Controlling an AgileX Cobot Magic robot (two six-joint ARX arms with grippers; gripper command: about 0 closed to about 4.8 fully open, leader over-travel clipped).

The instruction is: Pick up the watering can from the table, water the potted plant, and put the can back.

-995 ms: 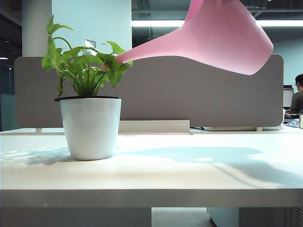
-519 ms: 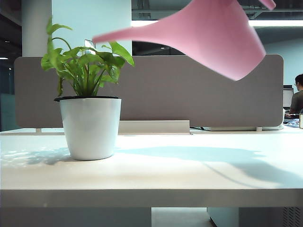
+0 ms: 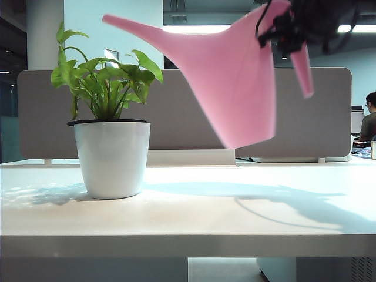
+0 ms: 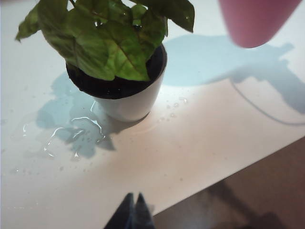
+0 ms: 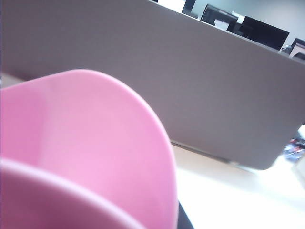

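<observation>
The pink watering can (image 3: 235,82) hangs in the air to the right of the potted plant (image 3: 111,141), clear of the table (image 3: 205,217). Its body is nearly upright and its spout points up and left, above the leaves. My right gripper (image 3: 294,32) is shut on the can's handle at the upper right. In the right wrist view the can (image 5: 95,152) fills the near field, and only a dark sliver of one finger (image 5: 185,220) shows past it. My left gripper (image 4: 133,210) is shut and empty, hovering over the table's front edge in front of the plant (image 4: 119,71).
Spilled water (image 4: 71,129) lies on the table beside the pot. A grey divider panel (image 3: 194,117) runs along the table's back edge. A seated person (image 3: 370,120) is far off at the right. The can's base (image 4: 257,19) hangs right of the pot.
The can has swung back from its pouring tilt. Its spout has lifted out of the leaves and now points upward, and its body has rotated down toward upright. The left gripper is still.
</observation>
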